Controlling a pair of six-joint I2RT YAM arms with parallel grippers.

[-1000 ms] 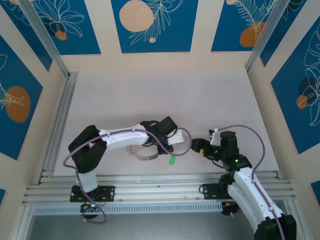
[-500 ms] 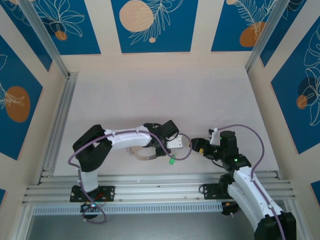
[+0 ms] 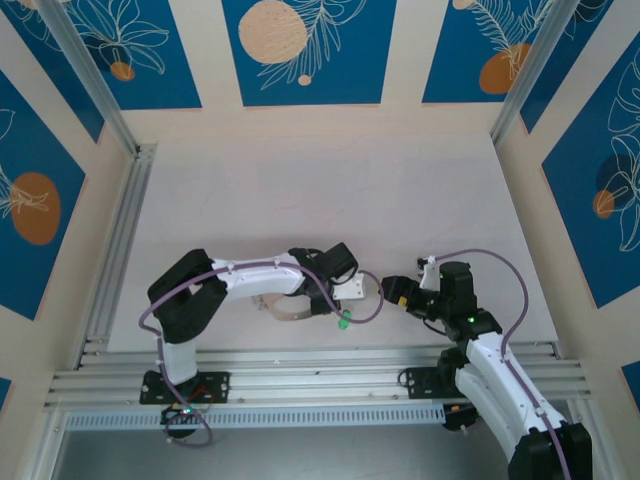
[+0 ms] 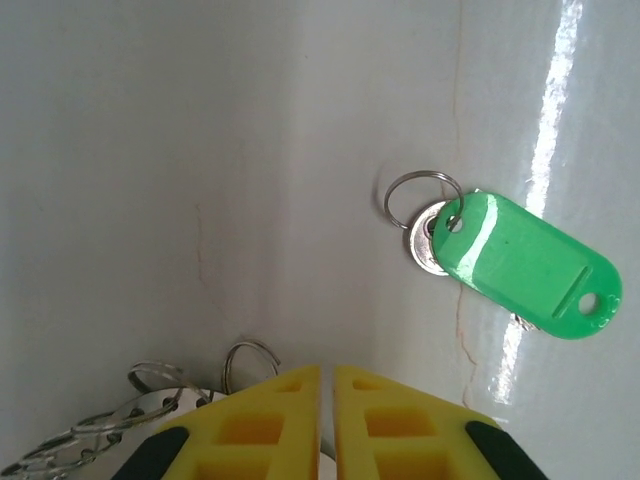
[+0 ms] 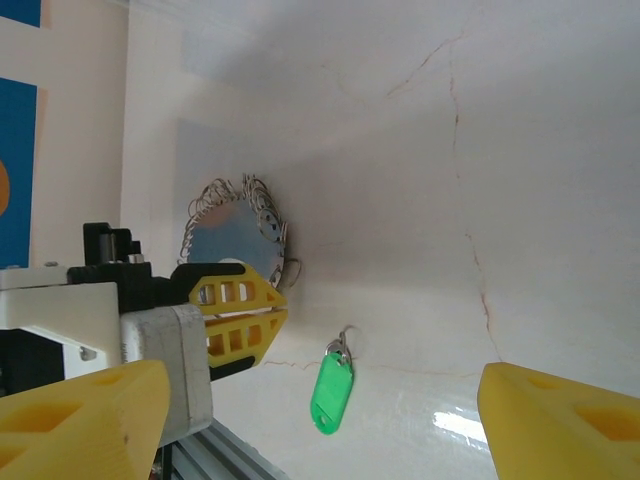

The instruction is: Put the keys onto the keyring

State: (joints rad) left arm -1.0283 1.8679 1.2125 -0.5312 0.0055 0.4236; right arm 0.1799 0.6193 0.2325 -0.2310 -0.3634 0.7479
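Left pincer [image 4: 327,370] (jaws together) near keys [image 4: 520,265]

From above, the left arm [image 3: 250,277] covers part of the keyring [image 3: 285,313], and the key [image 3: 343,320] is a green speck, too small to make out. In the left wrist view the bottom edge cuts off the left fingers [image 4: 270,430] and the keyring [image 4: 100,428], and the key [image 4: 525,265] hides most of the metal piece [image 4: 420,255] behind it. In the right wrist view the right fingers [image 5: 85,415] are cut off at the bottom corners, and the left fingers [image 5: 235,310] cover the keyring's [image 5: 235,235] lower part.
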